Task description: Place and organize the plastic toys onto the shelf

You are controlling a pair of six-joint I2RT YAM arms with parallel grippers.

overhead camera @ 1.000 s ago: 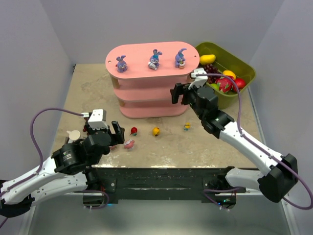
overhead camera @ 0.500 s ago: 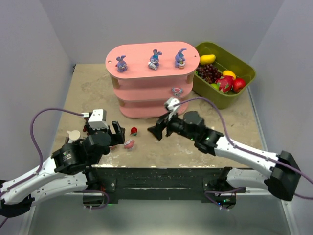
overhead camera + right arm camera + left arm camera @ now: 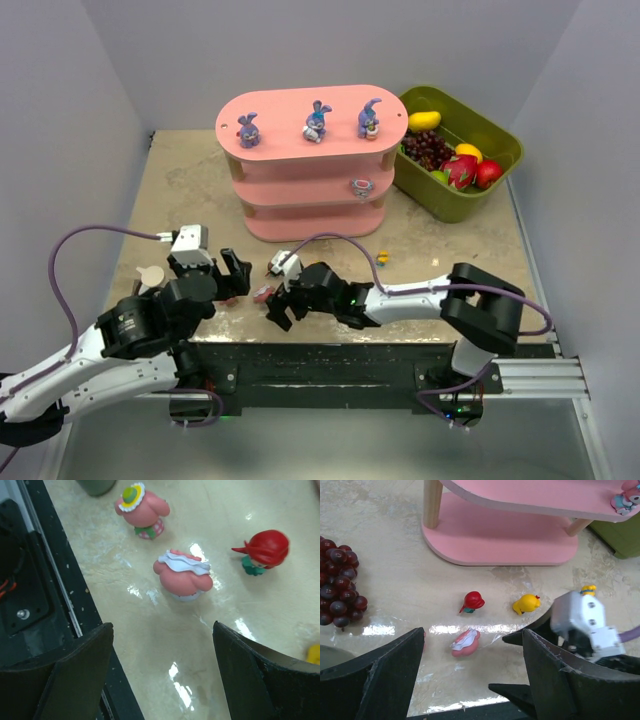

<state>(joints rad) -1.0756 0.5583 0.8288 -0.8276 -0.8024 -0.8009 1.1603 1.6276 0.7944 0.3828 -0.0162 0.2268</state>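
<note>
The pink shelf (image 3: 305, 215) stands at the back centre. Three purple-blue bunnies (image 3: 317, 122) stand on its top board, and one pink-and-white toy (image 3: 361, 186) sits on the middle board. On the table, a pink-and-white toy (image 3: 184, 576) lies just ahead of my open right gripper (image 3: 162, 680), apart from it. A second pink toy (image 3: 142, 510) and a red toy (image 3: 262, 550) lie beyond it. My left gripper (image 3: 472, 680) is open and empty, facing the same pink-and-white toy (image 3: 466, 642), the red toy (image 3: 472, 601) and a yellow toy (image 3: 526, 603).
An olive-green bin (image 3: 478, 200) of fake fruit stands right of the shelf. A dark red grape bunch (image 3: 340, 590) lies left of my left gripper. A small yellow-topped toy (image 3: 382, 258) sits in front of the shelf. The right gripper (image 3: 278, 305) is close beside the left gripper (image 3: 232, 275).
My right gripper left a pink-and-white toy on the shelf's middle board, then swung down and left to the table's front, near the lying pink-and-white toy. The left arm shifted slightly.
</note>
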